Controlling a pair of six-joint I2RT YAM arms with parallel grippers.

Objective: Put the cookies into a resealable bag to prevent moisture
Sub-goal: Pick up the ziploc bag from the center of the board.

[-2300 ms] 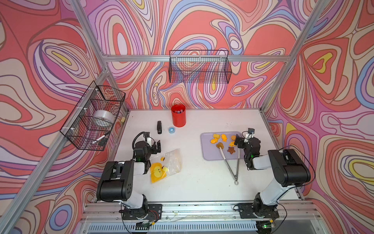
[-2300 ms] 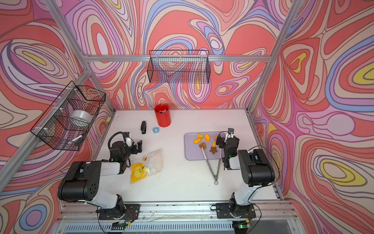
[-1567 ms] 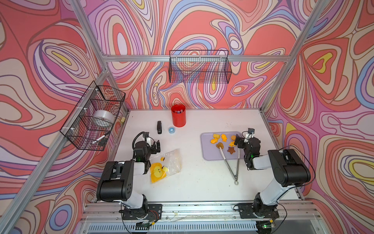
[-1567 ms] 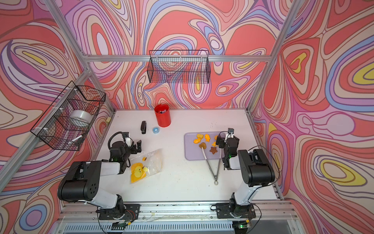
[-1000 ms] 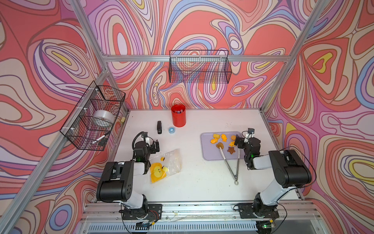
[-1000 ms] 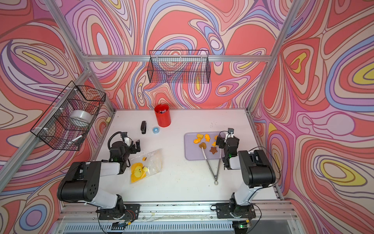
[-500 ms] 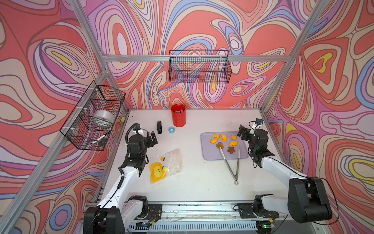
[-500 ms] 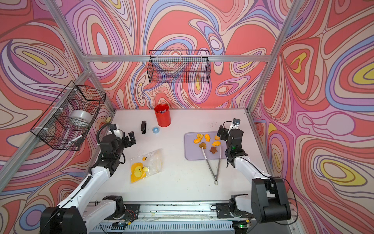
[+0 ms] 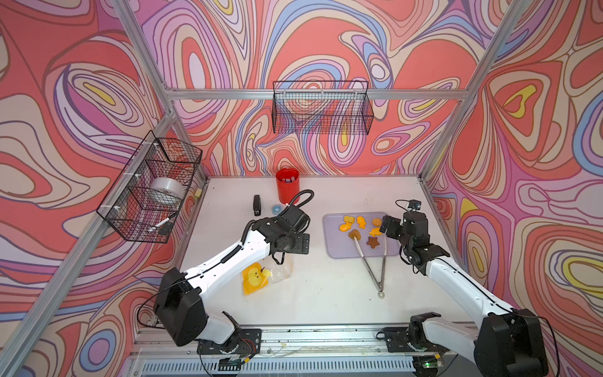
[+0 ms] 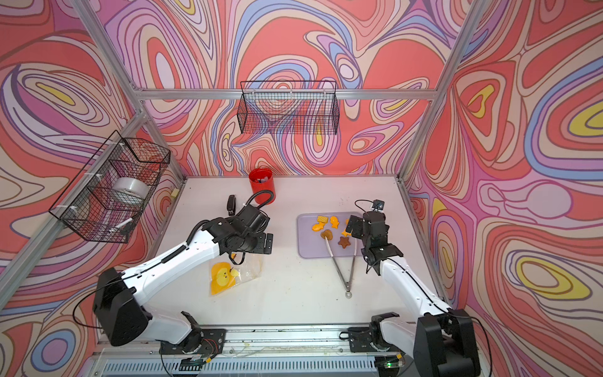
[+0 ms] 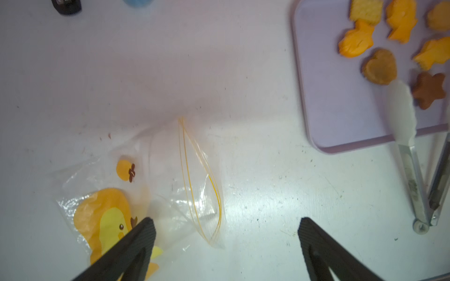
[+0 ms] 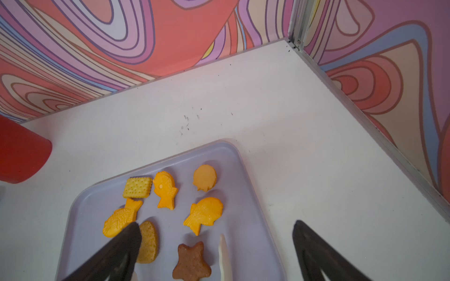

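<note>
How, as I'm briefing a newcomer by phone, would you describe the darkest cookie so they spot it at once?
On the white table, find the flat lilac tray on the robot's right. Among the cookies on it, look between the two arms of the metal tongs. It is the only dark brown star; its neighbours are orange-yellow or tan.

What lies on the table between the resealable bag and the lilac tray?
Nothing: in the left wrist view the white table between the resealable bag and the lilac tray is bare, apart from small specks.
</note>
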